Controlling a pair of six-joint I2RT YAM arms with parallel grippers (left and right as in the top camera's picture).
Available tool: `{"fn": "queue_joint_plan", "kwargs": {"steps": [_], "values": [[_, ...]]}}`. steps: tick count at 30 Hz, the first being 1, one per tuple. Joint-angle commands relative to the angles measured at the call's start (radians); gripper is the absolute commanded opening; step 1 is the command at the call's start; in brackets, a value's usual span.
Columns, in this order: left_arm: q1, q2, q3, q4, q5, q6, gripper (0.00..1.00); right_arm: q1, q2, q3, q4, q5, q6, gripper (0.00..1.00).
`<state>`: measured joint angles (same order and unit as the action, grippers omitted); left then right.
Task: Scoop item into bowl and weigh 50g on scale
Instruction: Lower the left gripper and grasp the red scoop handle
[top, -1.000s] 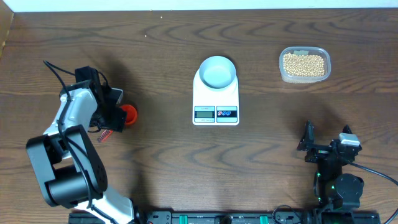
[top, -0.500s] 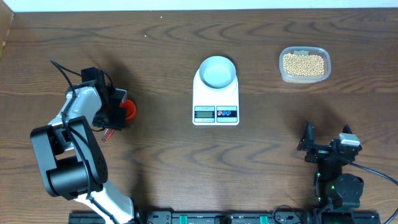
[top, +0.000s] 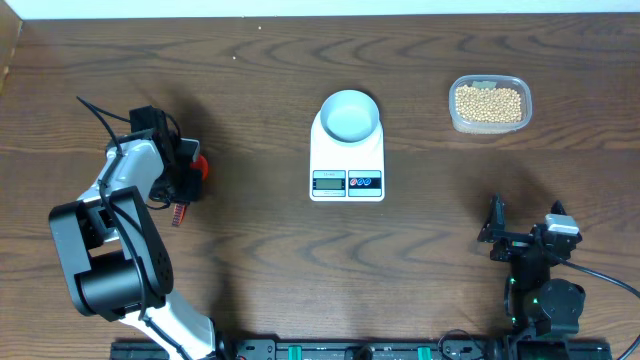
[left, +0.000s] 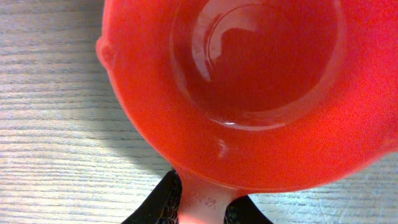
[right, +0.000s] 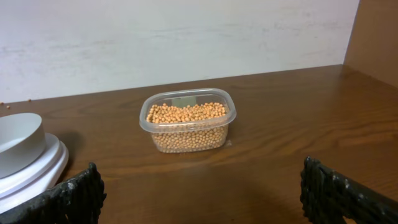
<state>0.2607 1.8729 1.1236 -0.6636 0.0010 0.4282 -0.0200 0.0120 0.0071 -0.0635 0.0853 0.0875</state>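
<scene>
Your left tool (left: 202, 210) is pinching the handle of the red scoop (left: 261, 93) at the desk's (top: 260, 250) left side, and your right tool (right: 211, 196) is gaping wide, holding nothing. The beans (top: 488, 102) are sitting in the clear tub (top: 452, 112), well apart from the bowl (top: 350, 115), which is resting on the scale (top: 347, 160).

Left wrist cam is basically all red scoop (left: 249, 93), cropped top and right. Overhead, my left gripper (top: 188, 175) covers most of it. Can't read the display (top: 328, 181) on the scale (top: 347, 158) either.
</scene>
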Motion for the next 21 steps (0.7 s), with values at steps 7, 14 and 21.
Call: {"fn": "queue_joint_plan", "kwargs": {"steps": [7,14,21], "values": [[0.0,0.009,-0.007,0.004,-0.004,-0.063,0.12,0.009,-0.007,-0.002,-0.004,0.002,0.008,0.99],[0.0,0.009,-0.007,0.015,-0.004,-0.114,0.08,0.009,-0.007,-0.002,-0.004,0.002,0.008,0.99],[0.0,0.008,-0.003,0.041,-0.005,-0.202,0.07,0.009,-0.007,-0.002,-0.004,0.002,0.009,0.99]]}}
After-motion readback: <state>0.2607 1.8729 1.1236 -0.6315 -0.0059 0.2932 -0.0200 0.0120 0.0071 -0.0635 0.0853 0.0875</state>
